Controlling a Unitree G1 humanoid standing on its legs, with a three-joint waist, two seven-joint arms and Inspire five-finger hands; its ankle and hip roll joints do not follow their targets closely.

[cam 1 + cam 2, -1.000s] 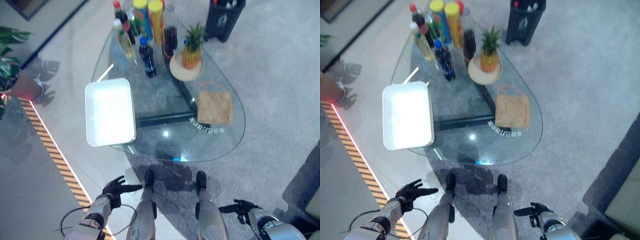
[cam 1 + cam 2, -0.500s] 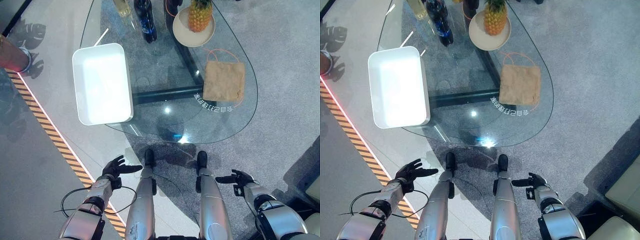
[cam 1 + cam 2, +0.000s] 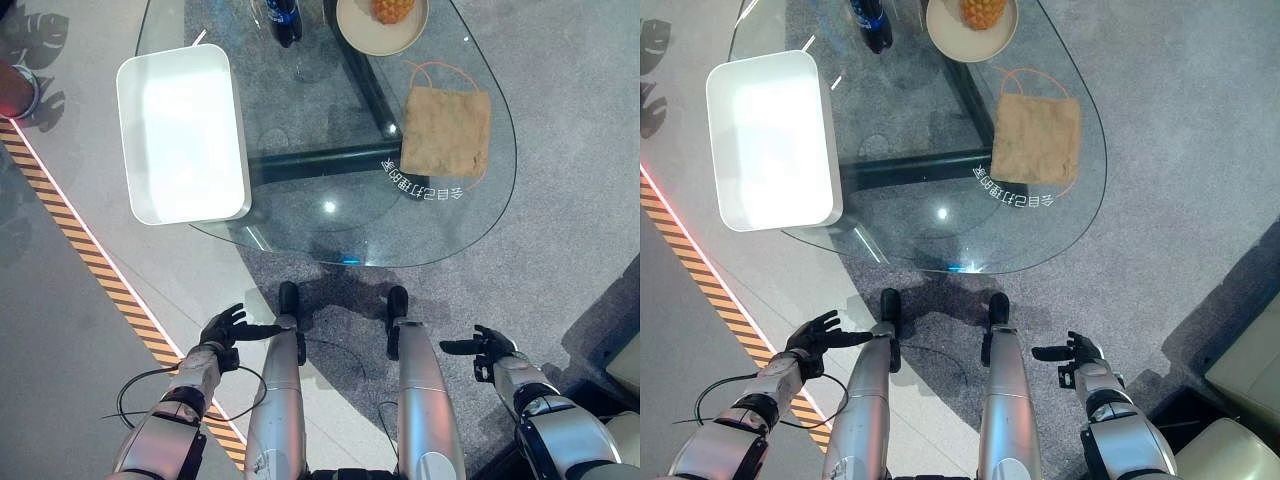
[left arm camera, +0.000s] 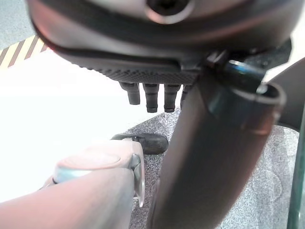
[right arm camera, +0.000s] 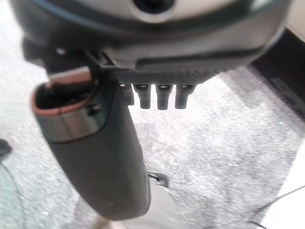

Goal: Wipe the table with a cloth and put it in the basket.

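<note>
A brown cloth (image 3: 447, 131) lies flat on the right side of the glass table (image 3: 330, 205), with a thin orange loop around its far edge. On the table's left side stands a white rectangular basket (image 3: 180, 130) with nothing in it. Both hands hang low beside me, well short of the table. My left hand (image 3: 222, 328) is open with fingers spread, and its straight fingers (image 4: 151, 98) show in the left wrist view. My right hand (image 3: 490, 347) is open too, with its fingers (image 5: 157, 98) extended over the grey carpet.
At the table's far edge sit a plate with a pineapple (image 3: 382, 15) and a dark bottle (image 3: 283, 10). A striped floor line (image 3: 90, 260) runs along the left. A pale sofa corner (image 3: 1250, 380) stands at the lower right.
The whole picture has shifted, so the camera has tilted down and the table now sits higher in view. Both hands stay low and open beside me.
</note>
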